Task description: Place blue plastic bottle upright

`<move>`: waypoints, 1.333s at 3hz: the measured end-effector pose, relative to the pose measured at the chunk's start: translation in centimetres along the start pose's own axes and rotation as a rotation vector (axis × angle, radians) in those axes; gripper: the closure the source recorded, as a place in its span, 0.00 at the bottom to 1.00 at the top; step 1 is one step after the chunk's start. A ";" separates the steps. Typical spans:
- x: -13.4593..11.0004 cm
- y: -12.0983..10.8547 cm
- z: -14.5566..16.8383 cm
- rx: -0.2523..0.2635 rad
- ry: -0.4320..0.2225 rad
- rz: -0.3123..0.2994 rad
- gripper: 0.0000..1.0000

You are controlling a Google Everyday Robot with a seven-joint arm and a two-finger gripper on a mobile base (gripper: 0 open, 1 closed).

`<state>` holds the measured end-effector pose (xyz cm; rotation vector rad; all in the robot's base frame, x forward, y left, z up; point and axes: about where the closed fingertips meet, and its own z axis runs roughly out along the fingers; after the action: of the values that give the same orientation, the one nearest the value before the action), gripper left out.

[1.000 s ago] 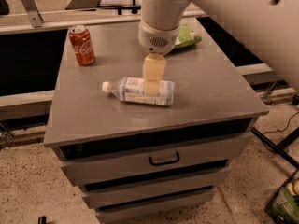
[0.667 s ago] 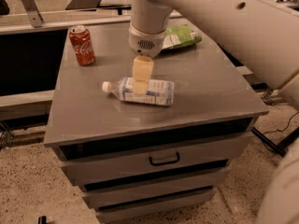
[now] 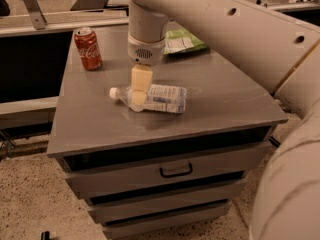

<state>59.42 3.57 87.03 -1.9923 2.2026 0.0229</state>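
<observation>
Lying sideways, blue plastic bottle (image 3: pixel 164 98), gripper (image 3: pixel 138 99) at its neck (cap end).

I see the gripper (image 3: pixel 138 98) pointing straight down over the neck end of the blue plastic bottle (image 3: pixel 162 99). The bottle lies on its side on the grey cabinet top (image 3: pixel 220 91), cap toward the left. A red can (image 3: pixel 88 48) stands upright at the rear left. A green bag (image 3: pixel 182 40) lies at the rear.
</observation>
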 end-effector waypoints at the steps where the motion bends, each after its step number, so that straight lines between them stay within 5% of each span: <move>1: -0.9 2.0 2.0 -0.041 -0.005 -0.014 0.00; 3: -0.8 1.9 4.0 -0.054 0.001 0.000 0.00; 4: -0.9 1.9 4.1 -0.053 -0.001 -0.001 0.18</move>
<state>58.10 5.16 82.96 -2.0208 2.2227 0.0829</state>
